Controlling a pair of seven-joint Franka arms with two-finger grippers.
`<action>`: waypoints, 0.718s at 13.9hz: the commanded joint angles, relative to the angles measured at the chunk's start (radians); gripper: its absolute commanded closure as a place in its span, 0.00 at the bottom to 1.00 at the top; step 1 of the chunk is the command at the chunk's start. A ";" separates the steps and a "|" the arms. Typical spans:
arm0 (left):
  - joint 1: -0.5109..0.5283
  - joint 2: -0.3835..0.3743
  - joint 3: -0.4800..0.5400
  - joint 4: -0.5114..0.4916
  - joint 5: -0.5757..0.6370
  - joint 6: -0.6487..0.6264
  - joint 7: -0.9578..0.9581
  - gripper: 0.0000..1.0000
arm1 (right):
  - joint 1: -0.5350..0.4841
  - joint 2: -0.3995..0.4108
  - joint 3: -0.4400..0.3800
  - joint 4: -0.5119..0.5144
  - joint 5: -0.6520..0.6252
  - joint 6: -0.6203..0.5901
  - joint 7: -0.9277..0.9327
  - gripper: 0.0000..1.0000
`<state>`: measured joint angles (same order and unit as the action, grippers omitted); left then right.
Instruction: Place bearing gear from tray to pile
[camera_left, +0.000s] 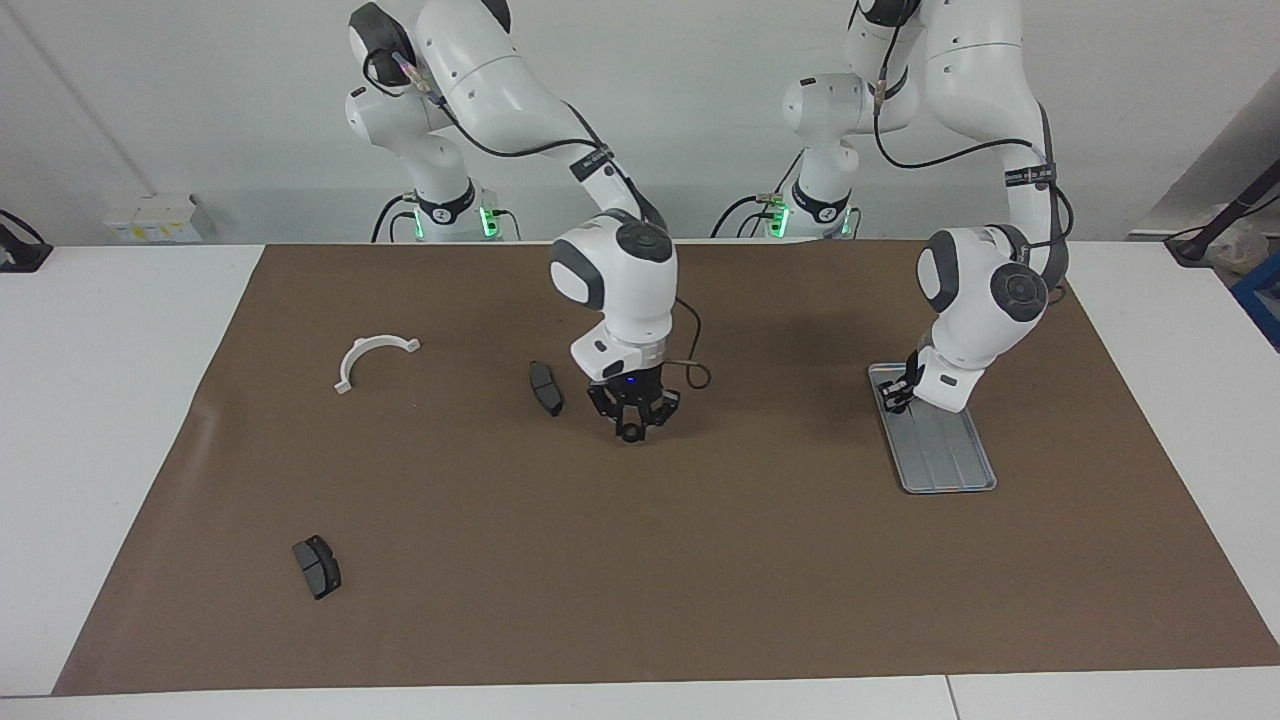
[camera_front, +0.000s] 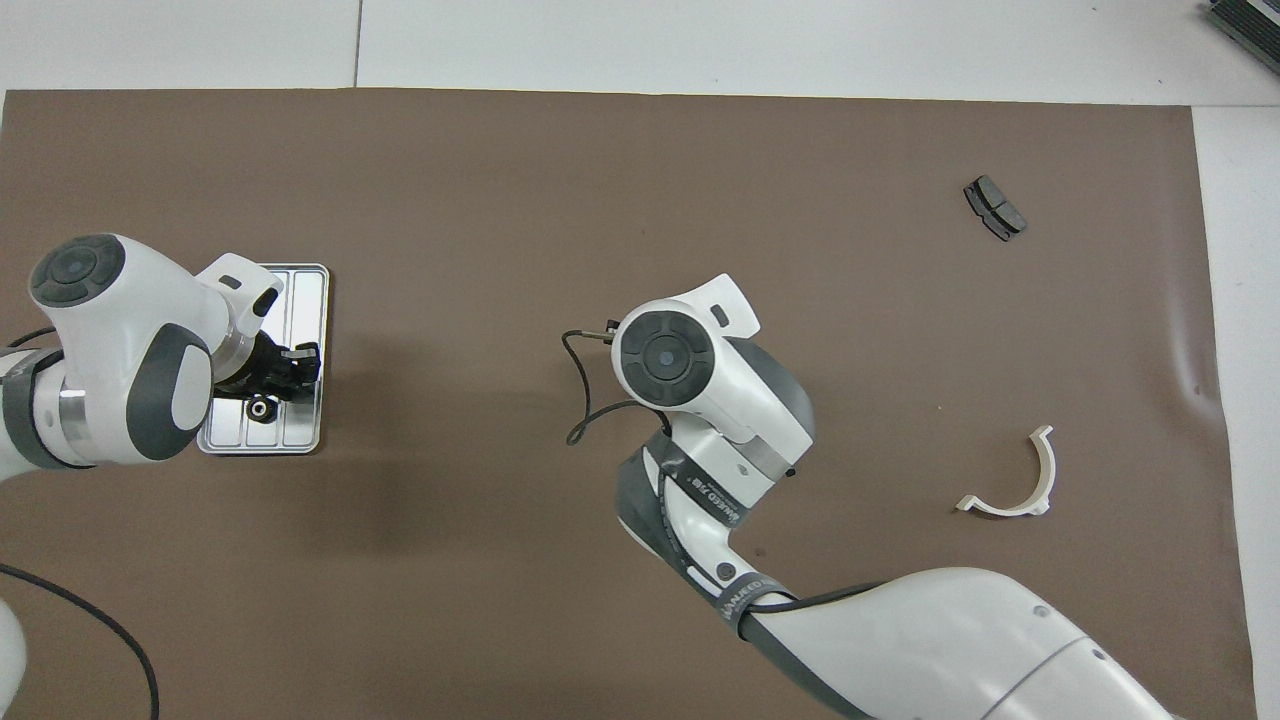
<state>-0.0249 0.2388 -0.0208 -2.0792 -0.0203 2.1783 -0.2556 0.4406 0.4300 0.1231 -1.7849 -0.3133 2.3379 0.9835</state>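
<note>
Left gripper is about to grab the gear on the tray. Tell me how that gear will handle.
The gear looks small, round and rigid, so probably light and firm to pinch. Lying flat on the ridged tray, it likely won't roll unless tipped on edge. The left gripper sits beside it.

- The facing view looks from high across the table toward both white arms; their bases stand at its top edge, against a pale wall.
- It sits well back, taking in the whole brown rectangular mat (camera_left: 640, 560) and the white tabletop (camera_left: 100, 400) around it.
- The overhead view looks steeply down from above the arms' own end; the left arm enters from its left edge, the right arm from its bottom edge.
- It sits nearer; the mat fills almost the whole frame.
- Both views share the mat, the ridged silver-grey metal tray (camera_left: 945, 465) (camera_front: 305, 300) under the left gripper (camera_left: 895, 395) (camera_front: 290, 365), and the white semicircular plastic bracket (camera_left: 372, 358) (camera_front: 1022, 485), half a turn apart.
</note>
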 joint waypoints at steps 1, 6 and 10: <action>-0.009 0.011 0.001 0.040 -0.004 0.012 -0.005 0.92 | -0.074 -0.135 0.016 -0.161 -0.006 0.011 -0.098 1.00; -0.076 -0.002 -0.007 0.200 -0.006 -0.158 -0.075 0.92 | -0.175 -0.209 0.016 -0.260 -0.003 0.009 -0.297 1.00; -0.304 -0.024 -0.011 0.194 -0.007 -0.155 -0.376 0.92 | -0.284 -0.224 0.016 -0.310 0.069 0.011 -0.564 1.00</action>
<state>-0.2168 0.2265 -0.0446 -1.8829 -0.0242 2.0302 -0.4965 0.2271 0.2404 0.1238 -2.0397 -0.2907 2.3375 0.5631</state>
